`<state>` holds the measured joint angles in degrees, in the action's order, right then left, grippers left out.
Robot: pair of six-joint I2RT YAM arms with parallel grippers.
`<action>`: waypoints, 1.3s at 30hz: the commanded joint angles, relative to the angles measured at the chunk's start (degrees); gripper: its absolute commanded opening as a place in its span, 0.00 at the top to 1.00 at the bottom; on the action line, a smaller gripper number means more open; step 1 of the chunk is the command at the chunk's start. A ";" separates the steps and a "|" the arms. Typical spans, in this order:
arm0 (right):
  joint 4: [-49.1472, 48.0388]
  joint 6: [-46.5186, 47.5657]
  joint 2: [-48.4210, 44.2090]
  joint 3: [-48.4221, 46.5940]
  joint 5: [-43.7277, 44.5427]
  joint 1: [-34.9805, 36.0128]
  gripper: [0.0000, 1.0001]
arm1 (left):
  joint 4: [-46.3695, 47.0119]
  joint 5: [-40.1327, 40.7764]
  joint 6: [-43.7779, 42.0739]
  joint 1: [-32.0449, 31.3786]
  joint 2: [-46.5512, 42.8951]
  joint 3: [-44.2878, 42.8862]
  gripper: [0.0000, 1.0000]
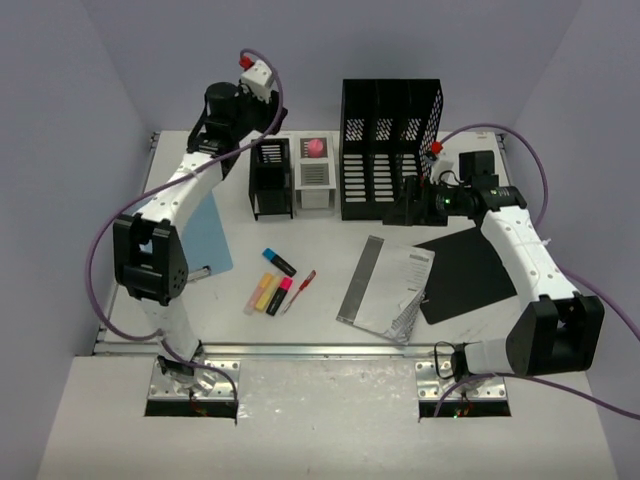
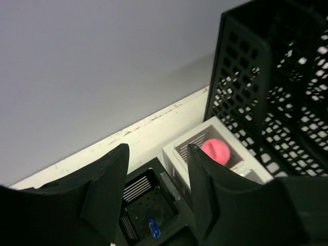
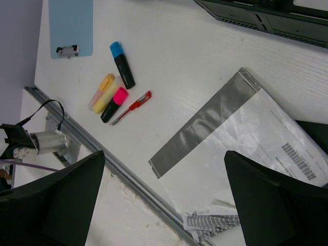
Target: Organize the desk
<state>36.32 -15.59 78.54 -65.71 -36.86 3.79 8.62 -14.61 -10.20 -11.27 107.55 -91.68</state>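
Note:
The white desk (image 1: 330, 235) holds a loose group: a blue-capped highlighter (image 1: 279, 262), a yellow highlighter (image 1: 261, 292), a pink highlighter (image 1: 280, 295) and a red pen (image 1: 301, 288). My left gripper (image 1: 225, 125) hangs open and empty above a black pen cup (image 1: 270, 178). In the left wrist view the gripper (image 2: 156, 154) frames that cup (image 2: 148, 200), which holds a small blue thing (image 2: 152, 227). My right gripper (image 1: 410, 210) is open wide and empty in front of the black file organizer (image 1: 388, 150). The right wrist view has the gripper (image 3: 164, 154) above a white printed paper (image 3: 230, 148).
A white cup (image 1: 314, 172) with a pink ball (image 2: 218, 150) stands beside the black cup. A blue clipboard (image 1: 205, 235) lies at the left. A black sheet (image 1: 465, 272) lies at the right beside the paper (image 1: 385, 290). A metal rail (image 1: 320, 350) runs along the near edge.

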 commanded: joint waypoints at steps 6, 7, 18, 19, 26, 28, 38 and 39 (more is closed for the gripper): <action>-1.07 0.74 -3.13 3.22 2.49 0.08 0.01 | -40.14 -4.55 -9.05 -10.68 -16.23 -1.33 0.58; -0.98 1.26 -3.31 3.57 2.67 0.08 0.01 | -42.44 -4.55 -7.83 -11.75 -16.32 -0.35 0.57; 0.07 2.06 -3.22 4.36 5.74 0.08 0.01 | -57.66 -2.19 -2.72 -21.42 -6.48 6.25 0.53; 0.16 2.23 -3.22 4.45 6.10 0.08 0.01 | -57.93 -1.48 -2.64 -22.30 -5.86 6.68 0.53; 1.04 2.94 -2.87 4.80 6.80 0.07 0.01 | -56.97 1.17 -2.02 -25.29 -1.47 13.01 0.54; 1.13 3.11 -2.78 4.80 6.98 0.08 0.01 | -56.35 0.55 -1.58 -25.73 -0.68 13.89 0.54; 1.65 3.11 -2.60 4.72 6.71 0.08 0.01 | -54.68 0.55 0.88 -26.61 3.89 14.34 0.54; 1.65 3.11 -2.61 4.80 6.72 0.08 0.01 | -54.59 0.81 1.14 -26.79 4.25 14.34 0.54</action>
<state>38.28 -13.45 76.90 -61.17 -30.35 3.79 -47.46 -14.04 -10.59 -37.39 111.31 -76.93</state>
